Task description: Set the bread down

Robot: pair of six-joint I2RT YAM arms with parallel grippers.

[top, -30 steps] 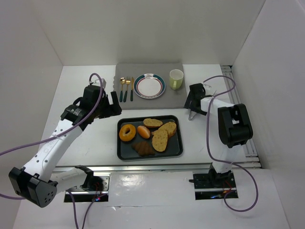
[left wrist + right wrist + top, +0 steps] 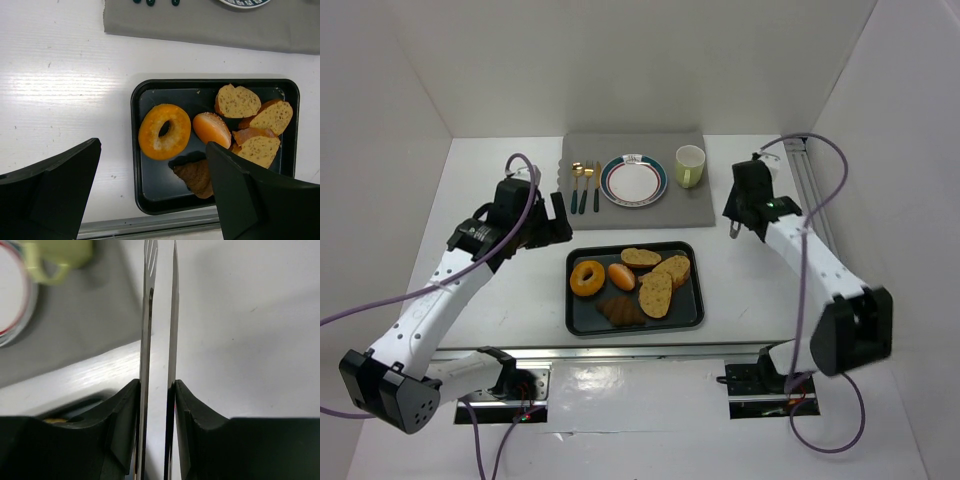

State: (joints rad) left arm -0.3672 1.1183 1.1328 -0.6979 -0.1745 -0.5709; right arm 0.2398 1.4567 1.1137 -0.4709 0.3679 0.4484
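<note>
Several bread pieces lie on the black tray [image 2: 635, 328]: seeded slices [image 2: 656, 292] [image 2: 237, 101], a ring-shaped bagel [image 2: 587, 277] [image 2: 164, 131], a small bun [image 2: 621, 276] and a dark croissant [image 2: 620, 310]. My left gripper [image 2: 555, 222] [image 2: 152, 150] hangs open near the tray's back left corner, holding nothing. To the right of the tray, my right gripper [image 2: 740, 215] [image 2: 156, 385] is shut on metal tongs [image 2: 733, 232] [image 2: 146, 315]. Both tong arms are squeezed close together and point at the white table.
A grey mat [image 2: 700, 205] at the back carries a rimmed plate [image 2: 633, 180], a green cup [image 2: 690, 165] [image 2: 55, 255] and cutlery [image 2: 584, 185]. White walls close in the left, right and back sides. A metal rail [image 2: 650, 350] runs along the near edge.
The right arm has stretched out, and its gripper has shifted slightly right and back. Its jaws have closed in on the tongs. The left arm has not moved.
</note>
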